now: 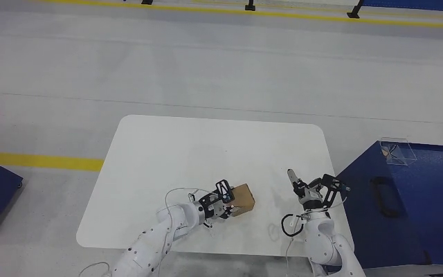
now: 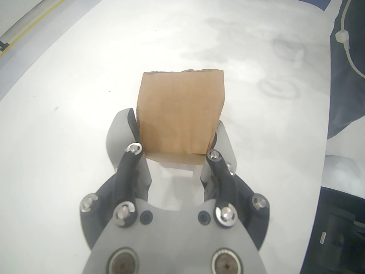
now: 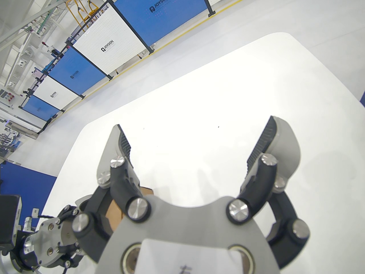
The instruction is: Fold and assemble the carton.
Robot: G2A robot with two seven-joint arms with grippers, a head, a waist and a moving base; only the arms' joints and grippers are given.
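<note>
**Carton (image 1: 243, 199), a small brown cardboard box, held at one end by the left claw (image 1: 230, 206); right claw (image 1: 315, 181) spread and free**

Top view: the carton sits over the near part of the white, round-cornered worktop (image 1: 208, 145), between the two arms; the left claw has it; the right claw stands well apart on its other side, holding nothing.

Left wrist view: the left claw's fingers (image 2: 132, 126) are closed against the carton's two side faces at its near end; the box's long axis runs straight out from the claw, so its far, ragged-edged end points away across the worktop; whether its underside rests on the surface I cannot tell.

Right wrist view: the right claw is spread wide above the worktop; a sliver of the carton shows past its base, with the left claw beside it; the box lies off to one side, not between these fingers.

Judged from this, the coming move is the left arm's; its claw would open and shift over the carton while the right arm stays still.
</note>
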